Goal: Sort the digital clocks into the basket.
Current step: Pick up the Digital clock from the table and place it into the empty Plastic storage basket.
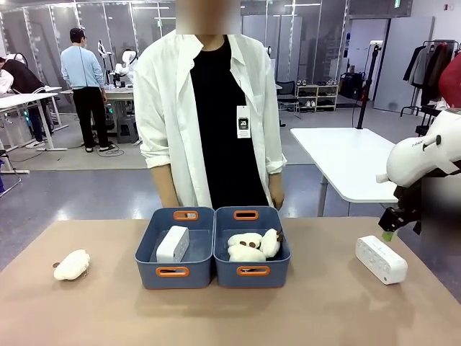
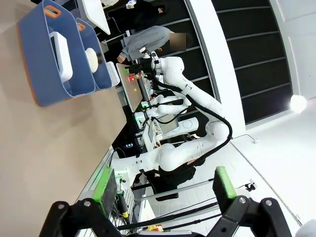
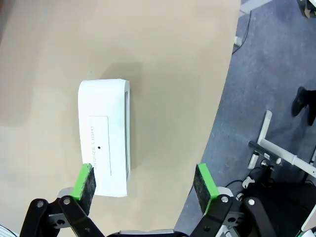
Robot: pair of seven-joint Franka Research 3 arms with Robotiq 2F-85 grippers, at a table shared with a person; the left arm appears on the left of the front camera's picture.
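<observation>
Tabletop (image 1: 108,310) of matte tan sheet, carrying all the objects. Basket (image 1: 148,245), at the middle of the far edge, is smooth slate-blue moulded plastic with orange-rimmed handle slots at both ends. One digital clock (image 1: 173,244), a white block with rounded corners, stands tilted on an edge inside it. Second bin (image 1: 282,249), identical and touching the basket's right side, holds fluffy cream plush toys (image 1: 248,249) with brown bits; their number is hard to make out. A person (image 1: 209,122) in a white shirt stands at the far edge, hands largely hidden behind the bin rims. Another plush toy (image 1: 72,264) lies near the table's left edge. Second digital clock (image 3: 104,143) lies flat near the right edge, well apart from the bins. Its upper face bears a faint rectangular panel and one small dot; the print is too small to read. Right gripper (image 3: 143,183) hangs over this clock's end, jaws spread wide and gripping nothing. One green pad (image 3: 85,181) covers the clock's near corner, but does not touch it. Right arm (image 1: 425,155) is cut off by the front view's edge. Left gripper (image 2: 165,185) is likewise spread wide and grips nothing, with both bins far off to one side.
</observation>
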